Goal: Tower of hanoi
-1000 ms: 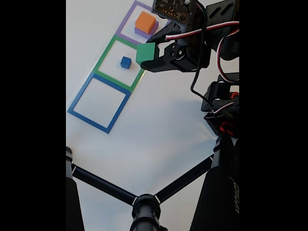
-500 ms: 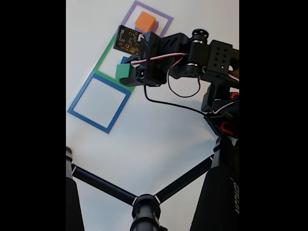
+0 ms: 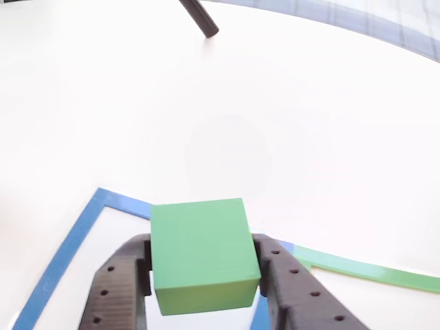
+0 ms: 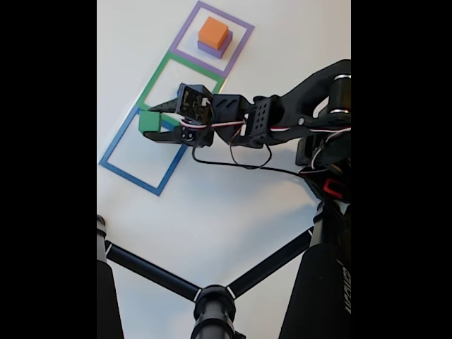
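Observation:
In the fixed view my gripper (image 4: 147,123) is shut on a green cube (image 4: 150,120), held over the top corner of the blue square outline (image 4: 113,168), where it meets the green square outline (image 4: 157,75). An orange cube (image 4: 213,32) sits on a purple cube (image 4: 210,49) inside the purple square outline (image 4: 241,39). In the other view the green cube (image 3: 203,254) sits between my two black fingers (image 3: 120,289), above the blue tape line (image 3: 65,258), with green tape (image 3: 364,269) to the right.
A black tripod with two spreading legs (image 4: 159,275) stands at the bottom of the fixed view. My arm's base and cables (image 4: 325,169) fill the right side. A black rod tip (image 3: 199,17) touches the white table far ahead in the other view.
My gripper has carried the green cube from beside the purple square, across the green square, down to the blue square's upper corner. The arm is now stretched out low.

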Tool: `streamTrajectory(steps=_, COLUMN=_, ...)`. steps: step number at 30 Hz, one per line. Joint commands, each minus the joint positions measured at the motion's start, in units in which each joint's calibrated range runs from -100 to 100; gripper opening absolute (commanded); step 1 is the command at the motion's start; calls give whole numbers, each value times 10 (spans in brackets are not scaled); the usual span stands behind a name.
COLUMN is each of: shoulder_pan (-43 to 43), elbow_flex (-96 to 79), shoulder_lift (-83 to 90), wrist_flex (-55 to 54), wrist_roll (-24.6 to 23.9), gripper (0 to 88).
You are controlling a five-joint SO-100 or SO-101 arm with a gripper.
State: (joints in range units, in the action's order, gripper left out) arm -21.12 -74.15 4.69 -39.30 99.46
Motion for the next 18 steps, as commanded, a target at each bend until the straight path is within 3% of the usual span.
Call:
streamTrajectory(steps=1, shoulder_pan=-20, elbow_flex=2, shoulder_lift=-63, wrist_flex=-113, wrist_roll=5, gripper=59)
streamTrajectory(steps=8, shoulder_pan=-26, elbow_flex=23, shoulder_lift=-178, wrist_flex=-207, wrist_roll=5, gripper=68)
streamTrajectory(steps=18, shoulder_pan=-27, elbow_flex=34, shoulder_lift=-235, wrist_flex=-236, wrist_roll=5, gripper=72)
